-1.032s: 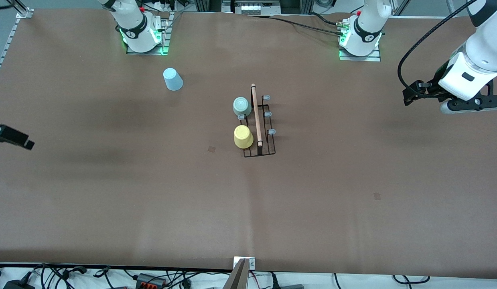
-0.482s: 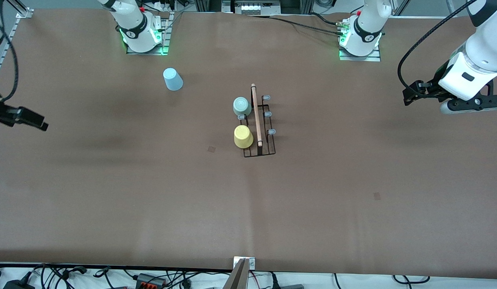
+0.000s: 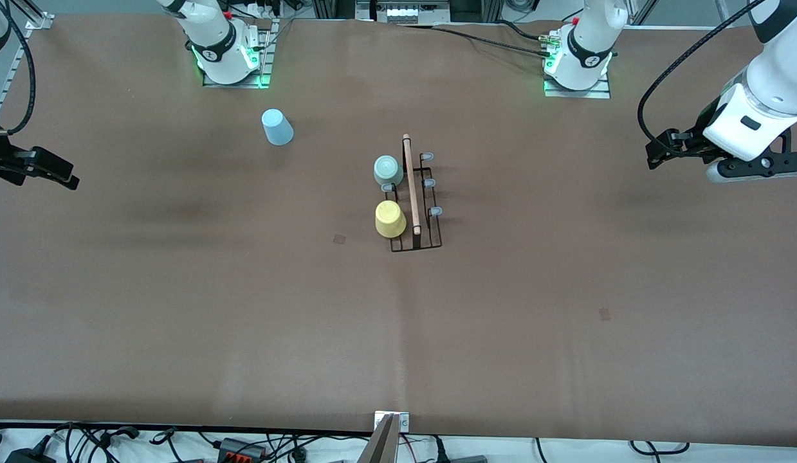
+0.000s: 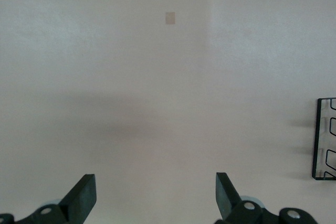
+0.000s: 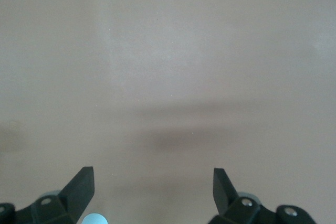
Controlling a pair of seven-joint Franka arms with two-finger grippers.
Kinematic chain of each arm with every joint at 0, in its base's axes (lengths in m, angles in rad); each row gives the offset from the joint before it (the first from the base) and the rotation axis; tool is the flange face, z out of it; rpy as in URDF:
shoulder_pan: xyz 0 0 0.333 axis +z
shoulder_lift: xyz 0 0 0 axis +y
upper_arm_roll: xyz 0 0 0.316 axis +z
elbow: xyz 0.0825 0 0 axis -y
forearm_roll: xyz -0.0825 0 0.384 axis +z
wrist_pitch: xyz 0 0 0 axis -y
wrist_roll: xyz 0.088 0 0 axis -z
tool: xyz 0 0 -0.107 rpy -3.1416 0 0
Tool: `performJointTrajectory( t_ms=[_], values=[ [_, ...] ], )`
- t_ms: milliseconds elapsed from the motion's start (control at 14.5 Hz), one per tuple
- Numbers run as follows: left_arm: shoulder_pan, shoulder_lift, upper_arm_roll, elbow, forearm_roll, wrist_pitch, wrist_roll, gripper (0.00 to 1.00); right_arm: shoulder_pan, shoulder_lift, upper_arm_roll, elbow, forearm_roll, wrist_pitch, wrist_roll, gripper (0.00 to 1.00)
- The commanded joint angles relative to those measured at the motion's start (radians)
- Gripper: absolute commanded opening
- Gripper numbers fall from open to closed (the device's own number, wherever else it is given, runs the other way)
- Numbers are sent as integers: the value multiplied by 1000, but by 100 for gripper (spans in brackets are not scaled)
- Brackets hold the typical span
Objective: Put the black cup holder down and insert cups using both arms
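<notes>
Even overhead light, soft shadows, washed-out wrist views

Open left gripper [image 4: 155,198] over table [image 4: 157,77]

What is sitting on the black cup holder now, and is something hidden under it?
On the black cup holder sit the pale green cup and the yellow cup, upside down. The pegs under them are covered. Four grey-tipped pegs show bare. The light blue cup stands apart.

The table [image 3: 179,308] is plain matte brown. The black cup holder [image 3: 416,212] is black wire with a light wooden bar and grey peg tips. The cups are pale green [image 3: 388,170], yellow [image 3: 390,218] and light blue [image 3: 277,127]. The arms are white with dark grey joints.
</notes>
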Motion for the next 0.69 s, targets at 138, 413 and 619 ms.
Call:
performJointTrajectory(
  t_ms=[138,413,619],
  values=[
    [2,-4,0,10,-14,-8,17,100,-5,10,13,12,-9,18,-14,100],
    [1,-4,0,10,-14,-8,17,100,-5,14,16,15,2,50,-12,100],
    [2,-4,0,10,-14,-8,17,100,-4,23,19,15,4,53,-9,100]
  ],
)
